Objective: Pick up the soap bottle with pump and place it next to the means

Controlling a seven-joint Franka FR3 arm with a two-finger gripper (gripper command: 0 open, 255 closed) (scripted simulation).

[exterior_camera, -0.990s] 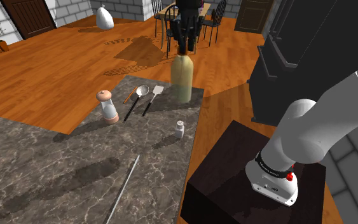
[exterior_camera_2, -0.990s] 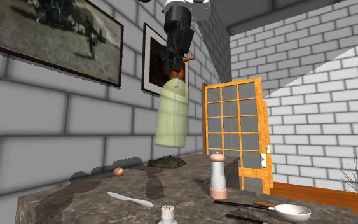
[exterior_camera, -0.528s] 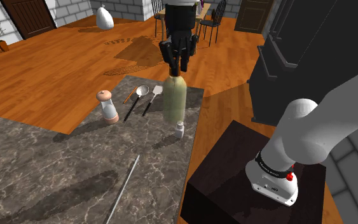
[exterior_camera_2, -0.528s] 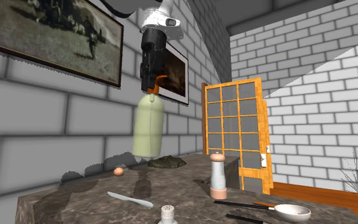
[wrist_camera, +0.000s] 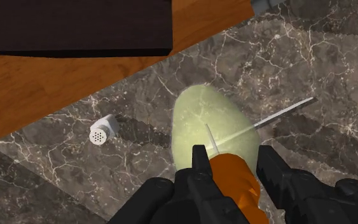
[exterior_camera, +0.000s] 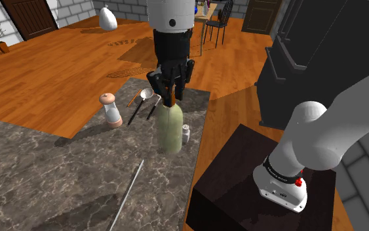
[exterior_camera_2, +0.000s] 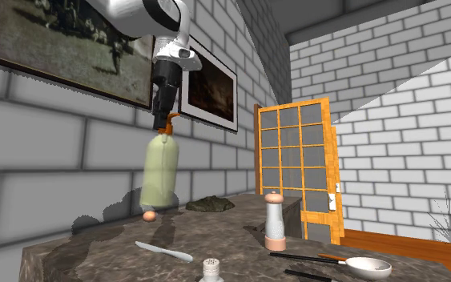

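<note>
Pale green soap bottle (exterior_camera: 170, 129), translucent, orange pump (wrist_camera: 236, 186) in the tool (wrist_camera: 233, 154).

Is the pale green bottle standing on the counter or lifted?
Lifted, upright: the gripper clasps the bottle's orange pump; its base hangs above the counter.

soap bottle (exterior_camera: 170, 128) pale green, pump (wrist_camera: 235, 185) orange | gripper (exterior_camera: 169, 98) black | countertop (exterior_camera: 58, 172) dark grey marble, white veins | floor (exterior_camera: 65, 60) orange-brown wood planks | shaker (wrist_camera: 100, 132) plain white
</note>
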